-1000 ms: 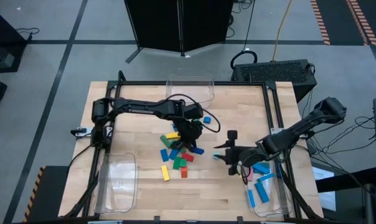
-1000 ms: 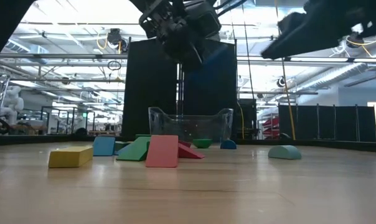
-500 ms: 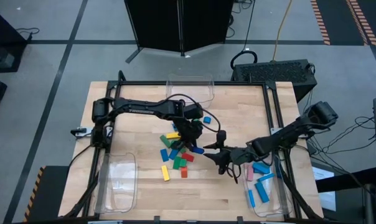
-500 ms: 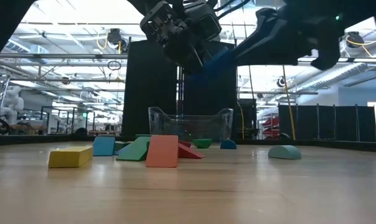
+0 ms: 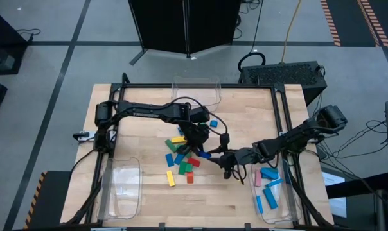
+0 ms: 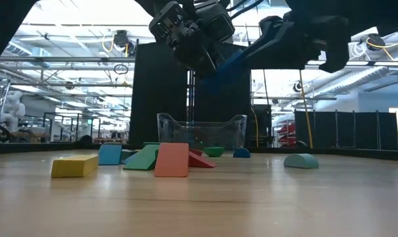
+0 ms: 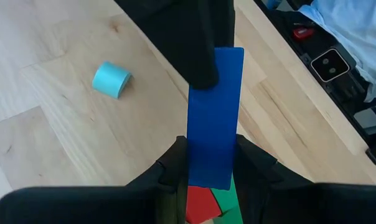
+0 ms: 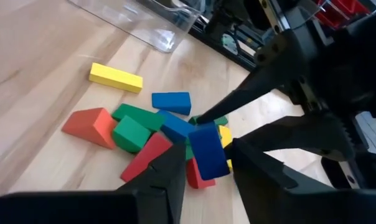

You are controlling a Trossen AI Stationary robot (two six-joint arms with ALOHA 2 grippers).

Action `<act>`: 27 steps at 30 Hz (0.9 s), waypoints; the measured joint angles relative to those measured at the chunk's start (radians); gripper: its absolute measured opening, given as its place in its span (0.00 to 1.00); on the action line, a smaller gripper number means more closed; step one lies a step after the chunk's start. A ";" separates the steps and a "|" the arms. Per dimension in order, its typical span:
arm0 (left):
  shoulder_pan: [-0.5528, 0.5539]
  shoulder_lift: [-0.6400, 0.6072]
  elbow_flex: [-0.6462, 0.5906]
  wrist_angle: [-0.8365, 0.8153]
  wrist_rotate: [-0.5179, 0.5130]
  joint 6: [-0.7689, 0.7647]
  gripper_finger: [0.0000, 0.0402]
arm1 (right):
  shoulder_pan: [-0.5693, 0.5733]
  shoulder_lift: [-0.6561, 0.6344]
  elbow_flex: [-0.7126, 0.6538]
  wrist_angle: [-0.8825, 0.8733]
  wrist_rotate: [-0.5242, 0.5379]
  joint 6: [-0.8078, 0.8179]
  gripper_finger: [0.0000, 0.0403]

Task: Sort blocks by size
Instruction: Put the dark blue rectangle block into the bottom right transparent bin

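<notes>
High view, frame ctr | left claw (image 5: 204, 153) pinching long dark-blue solid bar (image 7: 215, 115) above block pile (image 5: 181, 160) | right claw (image 5: 225, 160) spread round bar's free end | risk: handover slip, bar drops onto pile on wooden worktop (image 5: 142, 115) if left lets go early.

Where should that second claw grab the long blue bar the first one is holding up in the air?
Probably by the free end. The left gripper pinches one end of the long blue bar, leaving the rest exposed. The right gripper, open around it, should close across its flat faces.
</notes>
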 joint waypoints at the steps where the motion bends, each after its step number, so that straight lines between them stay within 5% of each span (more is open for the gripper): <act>1: 0.000 0.000 0.000 0.003 0.000 0.000 0.22 | 0.000 0.000 0.000 0.003 0.000 -0.003 0.26; 9: 0.000 0.000 0.000 0.011 -0.004 0.000 0.21 | 0.000 0.000 0.000 0.010 0.002 -0.004 0.10; 27: 0.000 0.000 0.000 -0.073 -0.107 -0.001 0.22 | 0.037 -0.076 0.001 -0.052 0.099 0.047 0.11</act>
